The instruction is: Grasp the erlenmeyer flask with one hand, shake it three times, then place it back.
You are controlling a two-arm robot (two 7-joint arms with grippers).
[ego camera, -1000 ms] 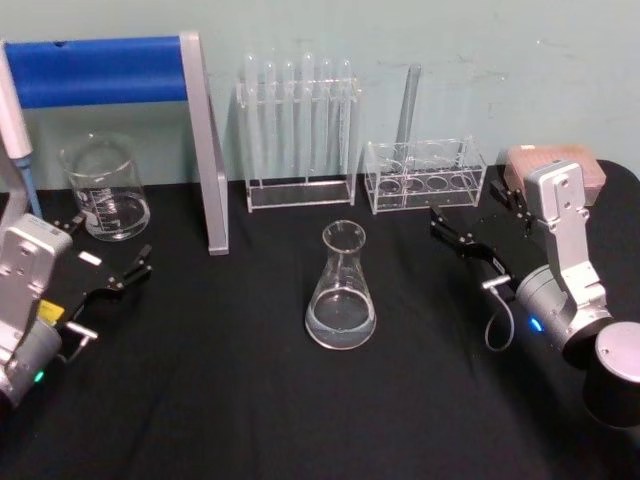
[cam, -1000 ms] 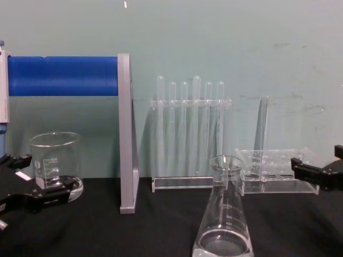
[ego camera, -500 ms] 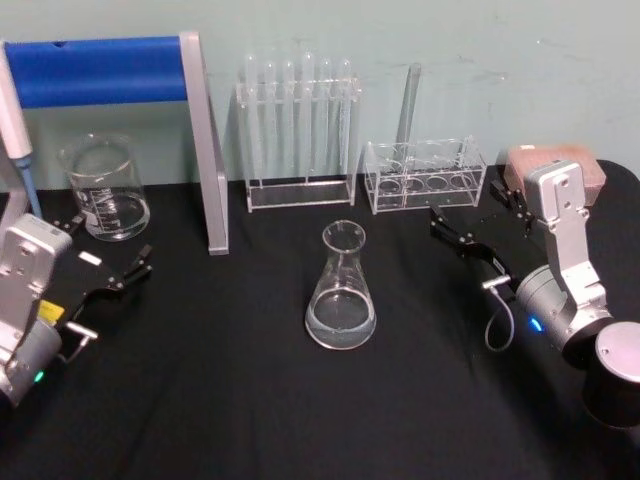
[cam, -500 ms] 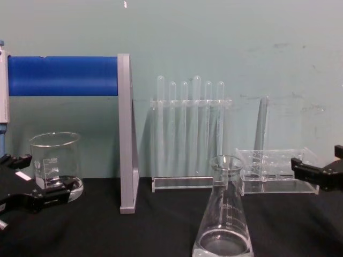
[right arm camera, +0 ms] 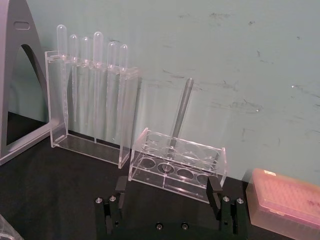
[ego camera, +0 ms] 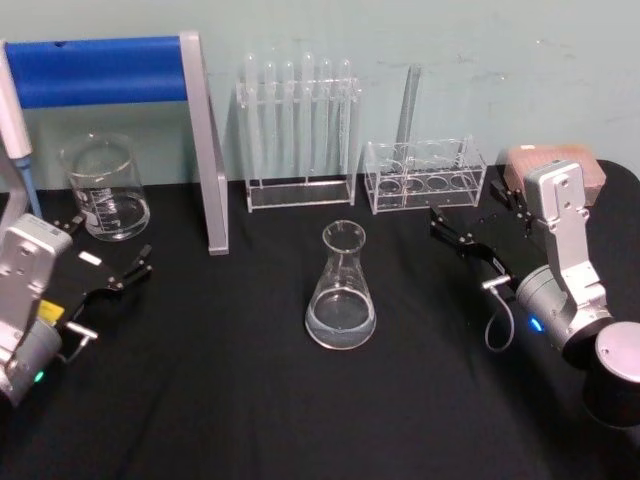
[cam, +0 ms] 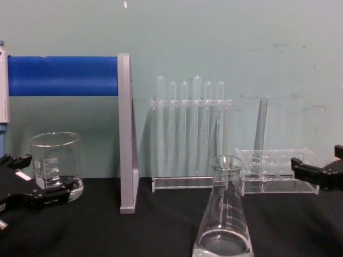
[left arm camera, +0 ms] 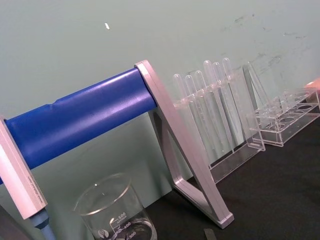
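On table [ego camera: 250, 400]: erlenmeyer flask [ego camera: 341, 290] (upright)

Erlenmeyer flask [ego camera: 341, 290] clear glossy glass; table [ego camera: 250, 400] matt black cloth; claws unmentioned.

clear flask [ego camera: 341, 290], blue bar [ego camera: 96, 71], black table [ego camera: 250, 400]

1. The erlenmeyer flask [cam: 223, 211] loses its base below the chest view's lower edge.
2. Left of the flask, the beaker's [left arm camera: 116, 212] bottom is cut off in the left wrist view.
3. Beyond the flask, the pink box [right arm camera: 287, 206] runs off the frame; its contents are perhaps pipette tips.
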